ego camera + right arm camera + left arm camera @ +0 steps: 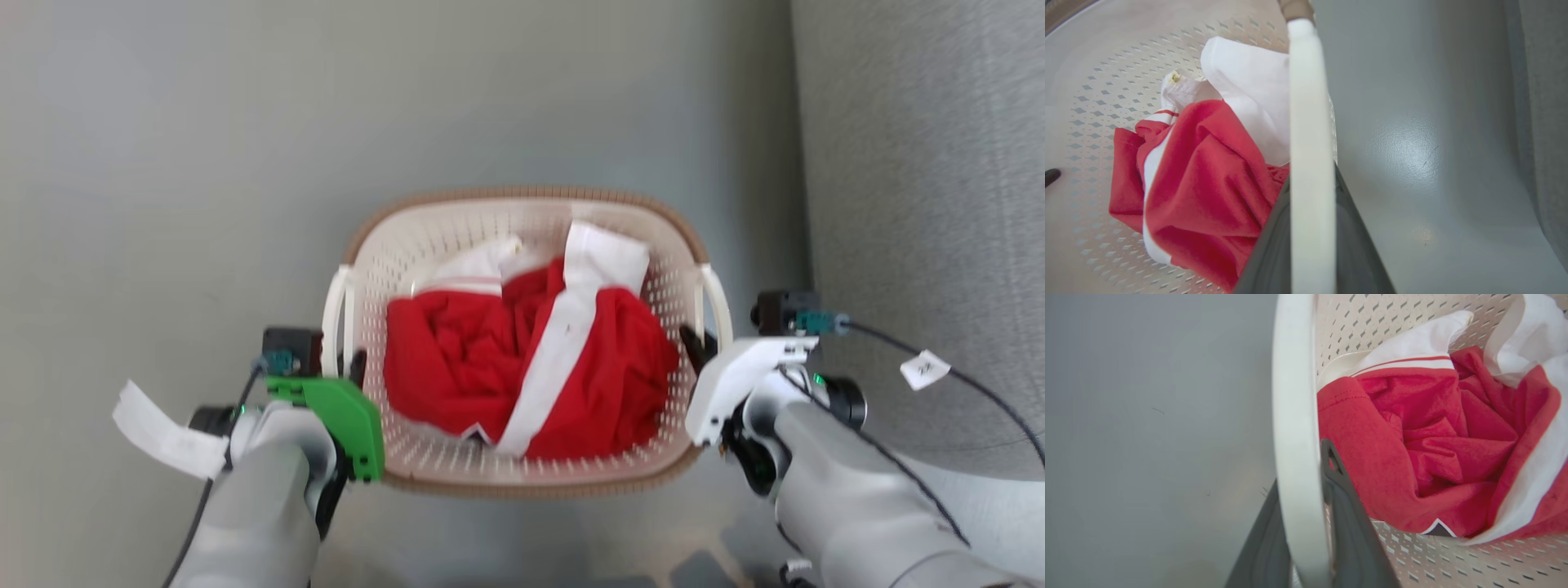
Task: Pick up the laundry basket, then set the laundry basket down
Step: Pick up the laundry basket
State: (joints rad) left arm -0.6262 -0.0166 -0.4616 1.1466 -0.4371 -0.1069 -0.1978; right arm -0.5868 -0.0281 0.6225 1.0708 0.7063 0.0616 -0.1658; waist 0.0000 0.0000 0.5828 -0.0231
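Between the two grippers: the laundry basket (522, 194), its brown rim toward the top of the head view and one white loop handle on each side.
Left gripper (347, 363): at the basket's left handle (1294, 416). Its dark fingers (1349, 526) stand one on each side of the loop and are pressed against it, clamped with no gap visible.
Right gripper (694, 339): at the right handle (1310, 122). Its fingers (1357, 249) are likewise closed on the loop, one on the inner side and one on the outer.
Inward of the inner fingers: a crumpled red and white garment (522, 367) lies on the perforated basket bottom.
Outward of the outer fingers: grey floor (163, 163); beyond the right gripper, a grey textured surface (922, 163).
Basket support: whether it rests on the floor or hangs clear cannot be told.
Left forearm: a white paper tag (159, 433) hangs from it.
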